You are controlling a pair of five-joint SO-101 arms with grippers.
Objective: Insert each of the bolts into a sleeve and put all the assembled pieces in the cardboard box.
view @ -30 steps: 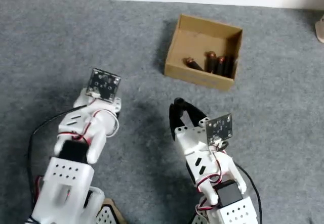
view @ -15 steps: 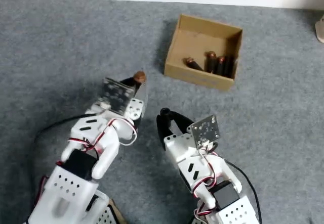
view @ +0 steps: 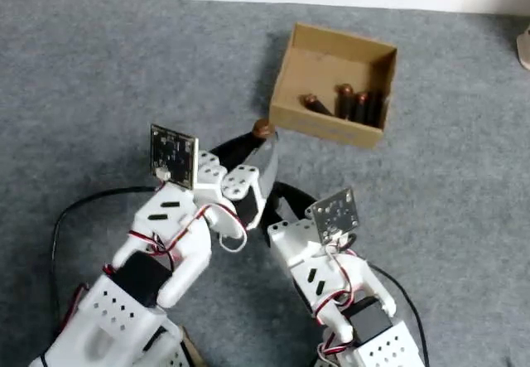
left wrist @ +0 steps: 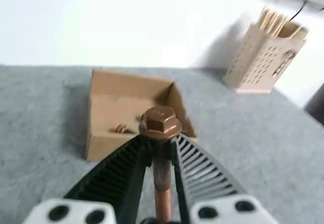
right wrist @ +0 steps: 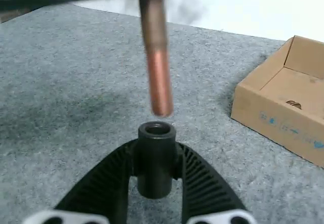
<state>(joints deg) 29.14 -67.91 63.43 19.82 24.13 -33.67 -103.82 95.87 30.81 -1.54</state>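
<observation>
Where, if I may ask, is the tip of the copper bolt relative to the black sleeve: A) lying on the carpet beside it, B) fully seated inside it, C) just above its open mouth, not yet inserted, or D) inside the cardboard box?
C: in the right wrist view the bolt hangs with its tip just short of the open mouth of the sleeve.

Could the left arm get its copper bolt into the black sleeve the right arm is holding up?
Probably yes: the bolt hangs tip-down just above the sleeve, whose mouth is open, with nothing between.
</observation>
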